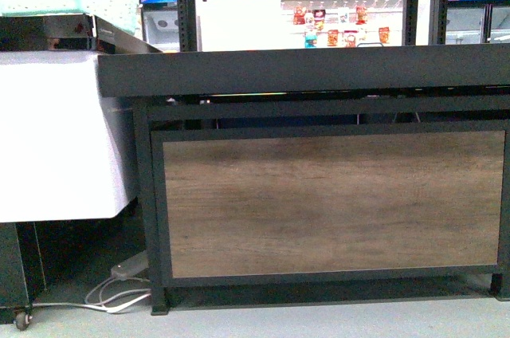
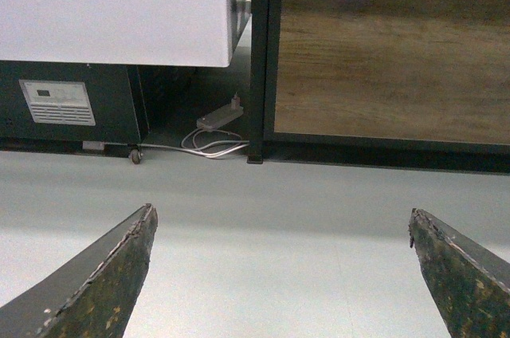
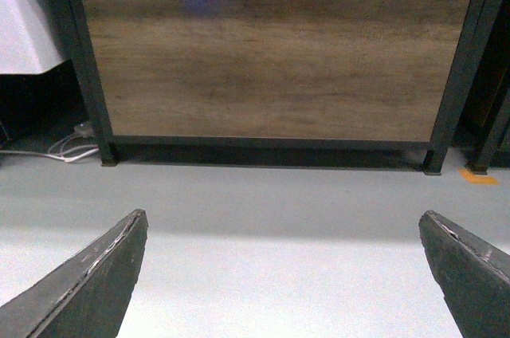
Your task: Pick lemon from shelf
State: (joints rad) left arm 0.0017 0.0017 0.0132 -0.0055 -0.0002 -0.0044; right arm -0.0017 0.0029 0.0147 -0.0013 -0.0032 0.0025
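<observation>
Front view shows the shelf (image 1: 319,71) straight ahead at 12 o'clock. Its dark raised lip runs across the middle of the picture, and its brown wood-grain panel (image 1: 335,202) fills the space below. The camera sits lower than the tier's surface, so whatever lies on top is hidden. No lemon can be seen in any view, and where it sits on the shelf cannot be told. A white cabinet (image 1: 56,131) stands just beside the shelf at 9 o'clock, and pale cables (image 1: 119,294) trail on the floor at about 7 o'clock.

By this evidence the task is at its very start. Nothing is grasped, the fruit is not yet located, and the reach, the grasp and the lift away are all left to do.

Neither arm appears in the front view. Both wrist cameras look across bare grey floor (image 2: 279,186) toward the foot of the shelf, so both arms seem to be held low and well short of it. The left pincer (image 2: 283,274) is spread wide with nothing between its fingers (image 2: 96,282). The right pincer (image 3: 279,274) is likewise spread and empty.
</observation>
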